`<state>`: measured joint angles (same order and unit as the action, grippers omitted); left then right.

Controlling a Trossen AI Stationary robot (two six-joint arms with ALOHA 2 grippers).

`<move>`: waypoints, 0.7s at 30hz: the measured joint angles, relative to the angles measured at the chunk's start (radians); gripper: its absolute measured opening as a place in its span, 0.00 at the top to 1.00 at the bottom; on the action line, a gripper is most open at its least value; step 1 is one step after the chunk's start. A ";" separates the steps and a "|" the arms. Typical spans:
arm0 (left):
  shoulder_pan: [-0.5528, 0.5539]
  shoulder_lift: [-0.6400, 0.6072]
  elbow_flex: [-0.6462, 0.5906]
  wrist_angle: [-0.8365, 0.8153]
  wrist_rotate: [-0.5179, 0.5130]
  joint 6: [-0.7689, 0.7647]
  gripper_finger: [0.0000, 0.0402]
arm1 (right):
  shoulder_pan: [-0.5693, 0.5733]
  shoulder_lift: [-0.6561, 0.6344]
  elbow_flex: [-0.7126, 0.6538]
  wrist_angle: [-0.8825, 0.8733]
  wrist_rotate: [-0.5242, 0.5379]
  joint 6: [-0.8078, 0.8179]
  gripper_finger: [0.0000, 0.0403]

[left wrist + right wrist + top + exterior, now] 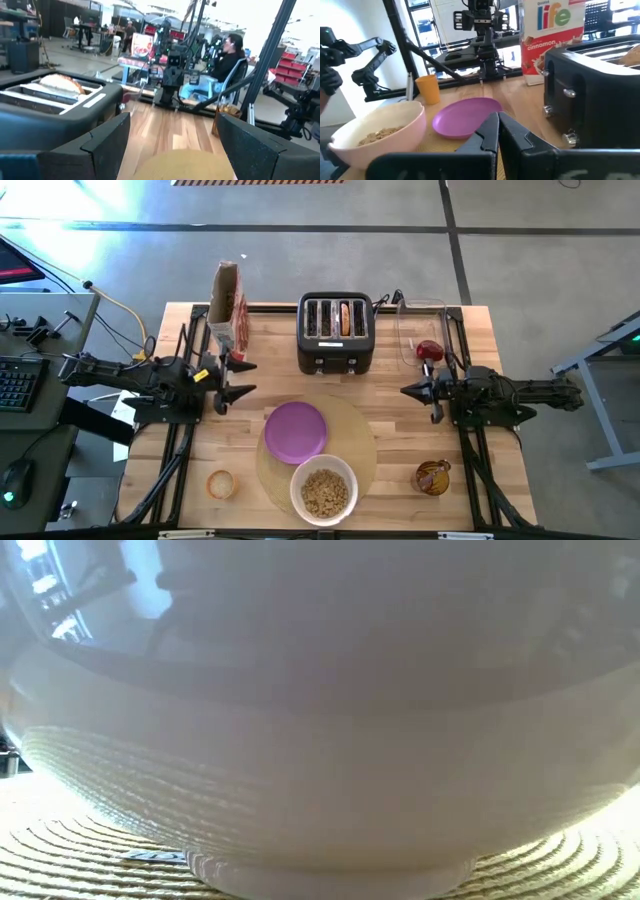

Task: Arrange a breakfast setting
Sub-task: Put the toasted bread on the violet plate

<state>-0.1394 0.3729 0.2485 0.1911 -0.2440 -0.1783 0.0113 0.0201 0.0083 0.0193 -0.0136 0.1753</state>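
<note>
The round tan mat [352,442] lies at the table's near middle. The small purple plate [295,430] rests on the mat's left part. The white bowl [324,490] with tan cereal [325,493] stands on its near edge and fills the low view [320,740]. The amber glass cup [433,477] stands at the near right. A red fruit [429,350] lies in a clear container [418,320]. A bagel half [62,82] sits in a slot of the black toaster [335,332]. My left gripper [243,378] is open and empty, left of the toaster. My right gripper [405,391] is shut and empty, right of the mat. No spoon shows.
A cereal box [225,305] stands at the far left beside my left gripper. A small orange cup [220,483] stands at the near left. Bare wood lies between the two grippers, in front of the toaster. People sit beyond the table in the left wrist view.
</note>
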 joint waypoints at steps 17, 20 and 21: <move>0.000 0.051 0.000 0.124 0.000 0.093 0.29 | 0.001 0.000 0.000 0.017 -0.004 0.034 1.00; 0.000 0.068 0.000 0.131 -0.001 0.097 0.29 | 0.001 0.000 0.000 0.070 0.003 0.034 1.00; 0.000 0.073 0.000 0.132 -0.001 0.098 0.29 | 0.001 0.000 0.000 0.100 0.003 0.035 1.00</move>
<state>-0.1391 0.4456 0.2481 0.3235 -0.2446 -0.0806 0.0120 0.0204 0.0086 0.1190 -0.0109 0.2100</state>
